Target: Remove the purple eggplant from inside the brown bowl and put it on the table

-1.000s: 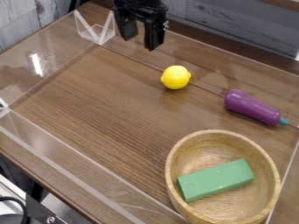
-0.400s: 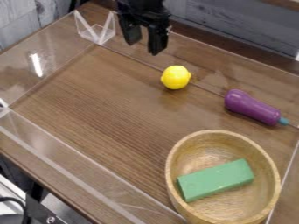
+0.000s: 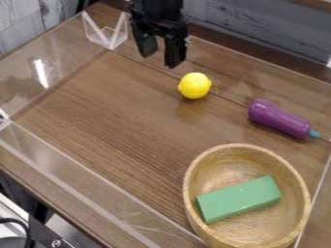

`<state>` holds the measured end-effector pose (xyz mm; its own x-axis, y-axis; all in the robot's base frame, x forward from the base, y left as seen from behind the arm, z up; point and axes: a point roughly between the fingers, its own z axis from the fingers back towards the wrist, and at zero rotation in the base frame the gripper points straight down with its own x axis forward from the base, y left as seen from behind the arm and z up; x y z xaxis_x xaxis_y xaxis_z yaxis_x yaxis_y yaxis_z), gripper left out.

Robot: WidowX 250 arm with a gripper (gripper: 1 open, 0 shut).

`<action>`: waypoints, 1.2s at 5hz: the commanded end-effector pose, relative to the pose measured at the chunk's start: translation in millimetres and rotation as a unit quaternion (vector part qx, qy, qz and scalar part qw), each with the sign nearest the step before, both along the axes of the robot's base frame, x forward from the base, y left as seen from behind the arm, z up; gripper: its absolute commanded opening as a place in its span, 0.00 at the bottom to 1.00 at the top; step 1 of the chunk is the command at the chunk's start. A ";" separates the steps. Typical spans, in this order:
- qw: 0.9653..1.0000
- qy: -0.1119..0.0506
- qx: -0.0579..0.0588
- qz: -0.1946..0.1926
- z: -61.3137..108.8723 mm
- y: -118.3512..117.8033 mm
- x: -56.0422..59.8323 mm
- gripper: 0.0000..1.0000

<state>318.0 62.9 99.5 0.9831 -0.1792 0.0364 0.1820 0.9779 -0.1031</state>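
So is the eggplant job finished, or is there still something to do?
It looks finished: the purple eggplant lies on the bare wood of the table, outside the brown bowl. The bowl holds only a green block. The tool is open at the far side, near the yellow ball, with nothing in hand. Nothing of the eggplant task appears left.

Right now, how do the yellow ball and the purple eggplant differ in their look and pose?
The yellow ball is round, while the eggplant is long and lies on its side. The ball is bright yellow; the eggplant is purple with a greenish stem tip. The ball sits nearer the gripper than the eggplant does. Both rest on the table, outside the bowl.
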 end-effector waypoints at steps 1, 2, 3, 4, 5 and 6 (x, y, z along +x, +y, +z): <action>0.999 -0.040 0.004 -0.015 19.6 -13.7 6.8 1.00; 0.990 -0.037 -0.003 -0.137 16.7 -32.0 7.2 1.00; 0.965 -0.038 -0.007 -0.259 14.0 -54.3 8.8 1.00; 0.930 -0.038 -0.011 -0.366 11.9 -74.6 11.1 1.00; 0.887 -0.037 -0.013 -0.460 10.3 -99.0 12.9 1.00; 0.834 -0.034 -0.017 -0.551 7.3 -122.5 11.6 1.00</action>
